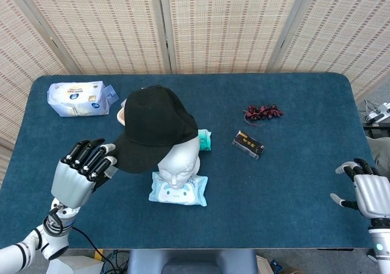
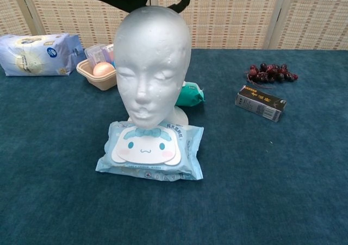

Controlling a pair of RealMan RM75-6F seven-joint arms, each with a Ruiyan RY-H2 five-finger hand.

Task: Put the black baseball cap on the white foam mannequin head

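The left hand [image 1: 82, 178] holds the black baseball cap [image 1: 155, 125] by its brim, apparently just above the white foam mannequin head [image 2: 152, 65]. The right hand [image 1: 370, 195] hovers empty, fingers spread, at the worktop [image 1: 292, 164] edge.

One cap [image 1: 156, 123], one mannequin head [image 2: 152, 65], two wipes packs [image 2: 150, 151] [image 1: 76, 98], one grape bunch [image 1: 262, 111], one box [image 1: 248, 144].
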